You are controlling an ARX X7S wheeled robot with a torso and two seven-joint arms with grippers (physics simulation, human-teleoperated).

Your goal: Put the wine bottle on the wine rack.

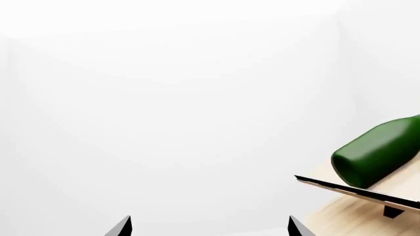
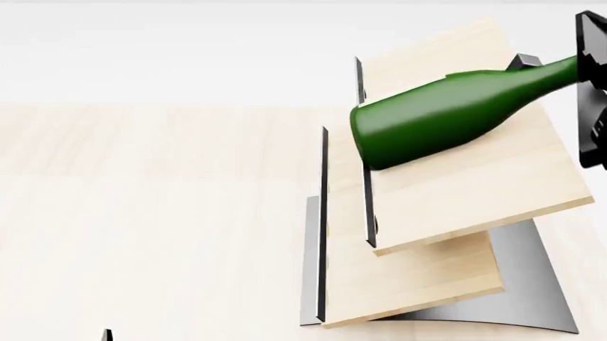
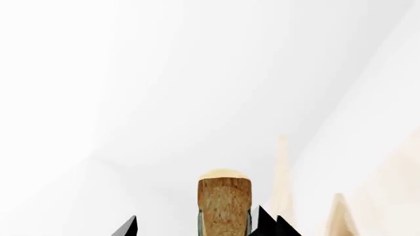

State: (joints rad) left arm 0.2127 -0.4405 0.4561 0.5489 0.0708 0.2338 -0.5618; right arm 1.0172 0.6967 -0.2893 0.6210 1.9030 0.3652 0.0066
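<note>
Right gripper, at 3 o'clock, is open around the neck of the rigid, slippery, fragile dark green glass wine bottle over the slanted light-wood wine rack. Left gripper jaws spread, empty.

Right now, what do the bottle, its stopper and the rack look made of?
Wine bottle: glossy dark green, likely glass, given the soft highlights. Stopper: speckled tan, looks like cork. Wine rack: pale boards with wood grain, thin dark edging, on a curved grey base that looks like brushed metal.
</note>
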